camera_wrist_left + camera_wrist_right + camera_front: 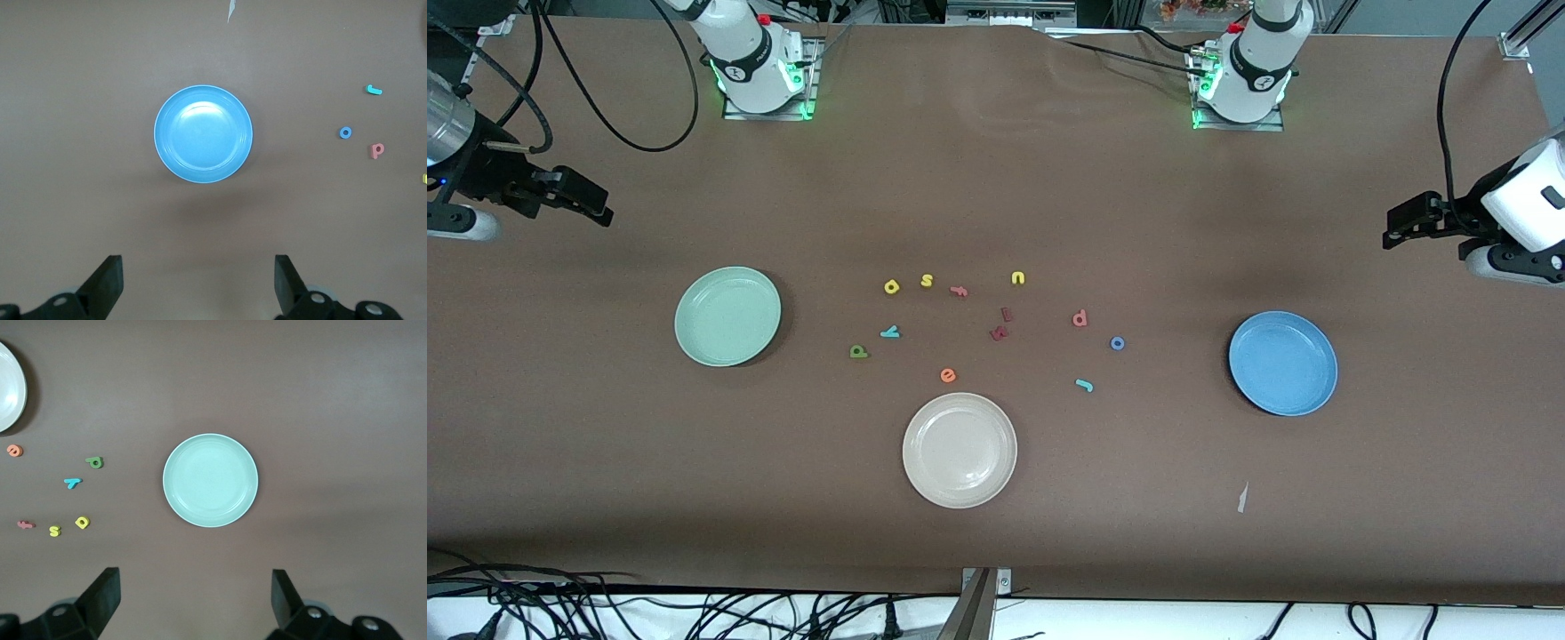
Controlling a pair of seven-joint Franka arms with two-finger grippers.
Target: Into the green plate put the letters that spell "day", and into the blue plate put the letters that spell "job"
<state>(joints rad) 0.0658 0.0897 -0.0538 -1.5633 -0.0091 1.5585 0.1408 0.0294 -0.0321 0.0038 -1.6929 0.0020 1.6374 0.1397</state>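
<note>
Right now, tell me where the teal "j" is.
In the front view the "j" lies on the table, nearer the camera than the "o", between the white plate and blue plate.

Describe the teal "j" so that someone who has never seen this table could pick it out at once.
Start at the blue plate toward the left arm's end of the table. Between it and the beige-white plate lie three small letters; the teal "j" is the one nearest the front camera. It is a thin hook, unlike the blue ring "o" and salmon "p".
</note>
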